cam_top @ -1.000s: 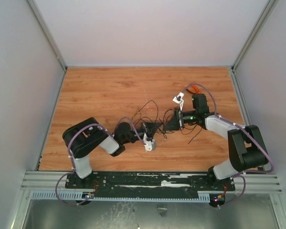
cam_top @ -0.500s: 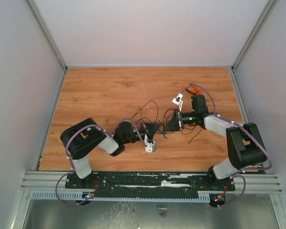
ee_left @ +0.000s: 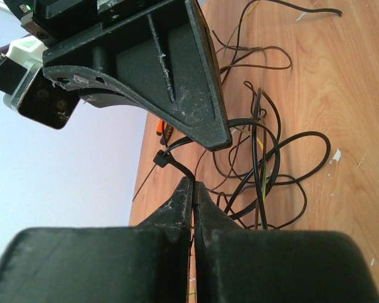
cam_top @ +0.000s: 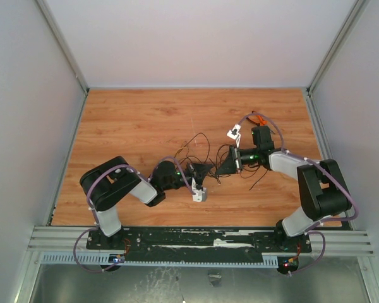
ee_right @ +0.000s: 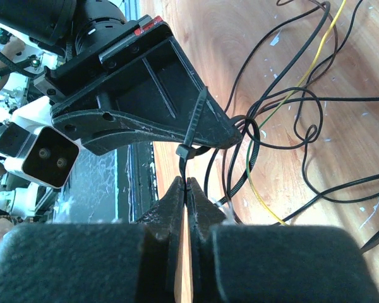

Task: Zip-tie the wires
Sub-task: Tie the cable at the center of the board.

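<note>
The wires [cam_top: 188,149] are thin dark strands lying in loose loops on the wooden table, around and behind both grippers. They also show in the left wrist view [ee_left: 263,165] and the right wrist view [ee_right: 289,101]. A black zip tie [ee_right: 187,151] loops around some strands. My left gripper [cam_top: 208,169] and right gripper [cam_top: 222,166] meet tip to tip at the table's middle. In the left wrist view my left gripper [ee_left: 192,184] is shut on the zip tie [ee_left: 162,159] strap. In the right wrist view my right gripper [ee_right: 186,181] is shut on the strap just below the tie's head.
Orange-handled pliers [cam_top: 259,118] lie at the back right behind my right arm. Stray wire ends reach toward the front right [cam_top: 258,180]. Grey walls close the table on three sides. A metal rail [cam_top: 202,238] runs along the near edge.
Both grippers stay shut on the zip tie at the same spot. My right arm's elbow has shifted slightly to the left.
</note>
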Controlling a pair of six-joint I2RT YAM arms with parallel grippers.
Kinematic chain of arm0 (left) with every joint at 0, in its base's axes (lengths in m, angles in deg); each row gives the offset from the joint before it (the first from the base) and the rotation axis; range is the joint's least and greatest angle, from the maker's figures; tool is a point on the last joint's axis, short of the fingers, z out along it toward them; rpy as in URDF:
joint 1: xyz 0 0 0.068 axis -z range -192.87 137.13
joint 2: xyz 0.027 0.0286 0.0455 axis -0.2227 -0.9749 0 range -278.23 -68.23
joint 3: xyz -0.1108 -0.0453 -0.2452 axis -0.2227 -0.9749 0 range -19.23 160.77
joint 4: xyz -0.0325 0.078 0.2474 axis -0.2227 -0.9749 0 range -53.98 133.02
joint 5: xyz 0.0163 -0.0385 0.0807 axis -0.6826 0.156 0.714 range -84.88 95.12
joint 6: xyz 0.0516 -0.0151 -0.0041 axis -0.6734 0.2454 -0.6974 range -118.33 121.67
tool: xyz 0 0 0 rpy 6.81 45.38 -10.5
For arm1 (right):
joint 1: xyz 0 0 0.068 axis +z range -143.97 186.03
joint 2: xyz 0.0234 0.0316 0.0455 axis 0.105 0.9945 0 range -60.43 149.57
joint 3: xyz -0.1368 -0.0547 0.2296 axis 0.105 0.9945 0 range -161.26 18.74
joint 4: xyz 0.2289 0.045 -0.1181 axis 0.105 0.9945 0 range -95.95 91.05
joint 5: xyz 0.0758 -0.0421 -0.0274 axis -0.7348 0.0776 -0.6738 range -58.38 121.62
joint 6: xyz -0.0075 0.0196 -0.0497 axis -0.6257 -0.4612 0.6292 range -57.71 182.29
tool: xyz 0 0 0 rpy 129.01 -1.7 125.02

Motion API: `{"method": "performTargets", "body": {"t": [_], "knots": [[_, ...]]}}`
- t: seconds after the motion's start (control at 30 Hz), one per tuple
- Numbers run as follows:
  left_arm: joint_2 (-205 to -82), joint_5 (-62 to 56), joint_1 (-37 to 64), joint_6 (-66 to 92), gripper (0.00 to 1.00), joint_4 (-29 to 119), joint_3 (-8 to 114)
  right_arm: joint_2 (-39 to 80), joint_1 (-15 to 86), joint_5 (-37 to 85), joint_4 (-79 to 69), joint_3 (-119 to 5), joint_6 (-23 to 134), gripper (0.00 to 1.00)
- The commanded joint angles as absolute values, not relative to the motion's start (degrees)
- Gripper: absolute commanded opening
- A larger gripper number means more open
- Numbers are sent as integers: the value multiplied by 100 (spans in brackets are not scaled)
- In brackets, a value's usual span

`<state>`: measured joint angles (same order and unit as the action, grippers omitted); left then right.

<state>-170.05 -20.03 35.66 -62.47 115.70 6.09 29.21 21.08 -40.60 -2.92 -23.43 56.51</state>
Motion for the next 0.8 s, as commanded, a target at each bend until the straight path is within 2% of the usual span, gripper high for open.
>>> {"method": "performTargets", "body": {"t": [0.0,0.77], "knots": [[-16942,-2204,3635,-6358,0,11505,626,2956,2100,-3910,-506,-2600,5627,0],[-16992,-2221,3653,-6477,0,11416,618,3228,2177,-3843,-272,-2762,5759,0]]}}
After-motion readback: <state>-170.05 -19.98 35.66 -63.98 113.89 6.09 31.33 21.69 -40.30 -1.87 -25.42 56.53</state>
